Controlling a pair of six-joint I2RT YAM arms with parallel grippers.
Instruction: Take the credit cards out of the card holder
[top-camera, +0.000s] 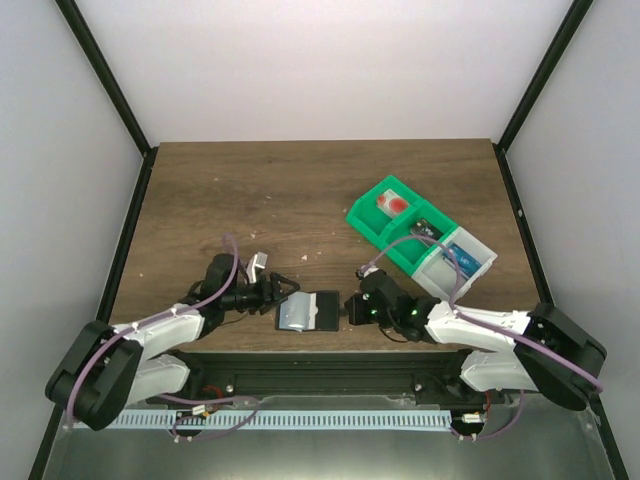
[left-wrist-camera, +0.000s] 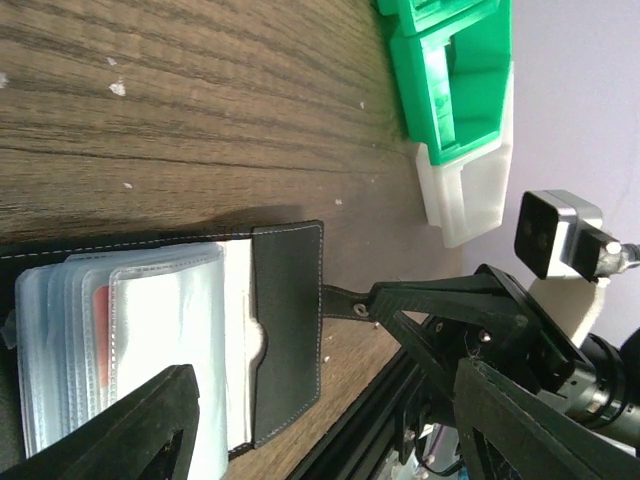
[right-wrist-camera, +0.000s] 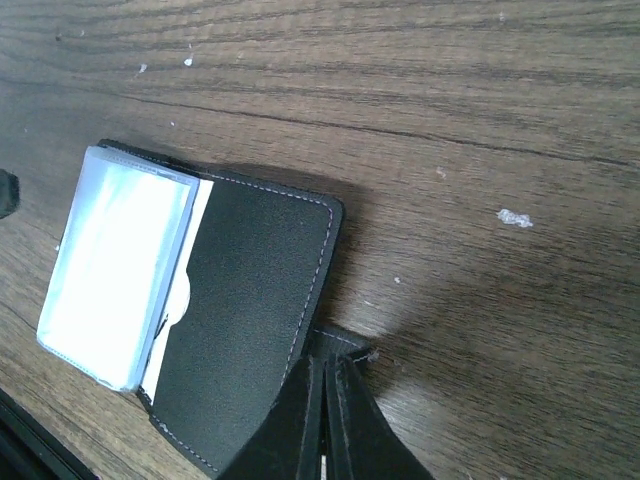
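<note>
One card holder (top-camera: 308, 312), one green tray (top-camera: 375, 235), one white tray (top-camera: 432, 280), one table (top-camera: 250, 190)

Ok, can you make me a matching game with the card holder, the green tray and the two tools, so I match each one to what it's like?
Things:
1. card holder
2. green tray
3. left tool
4. right tool

What it's like:
A. pinched shut on a small black tab
B. has a white card with a red blotch inside
C. unfolded on the table, clear sleeves showing
D. fingers spread wide apart

Pairs: 1-C, 2-B, 3-D, 4-A.
</note>
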